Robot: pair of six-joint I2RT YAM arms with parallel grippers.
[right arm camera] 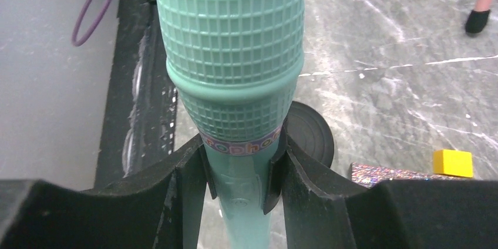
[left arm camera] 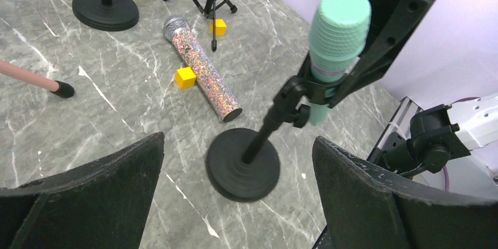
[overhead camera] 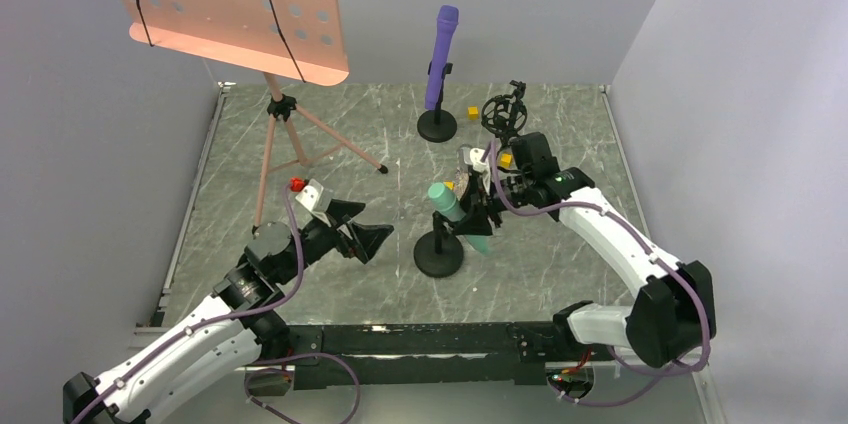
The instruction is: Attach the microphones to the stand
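- Fingers of right gripper pinch mint green mic handle, at near stand clip.
- Left gripper fingers spread wide.
- Copper mic flat on table.

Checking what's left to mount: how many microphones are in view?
3. The all-purple stick microphone stands in the far black stand; the mint-green microphone is clipped to the near stand, gripped by the right claw; the glittery copper microphone lies flat on the grey marble tabletop.

Matt plastic mint microphone, ribbed head (glittery microphone rough, sparkling), smooth marble-look tabletop.
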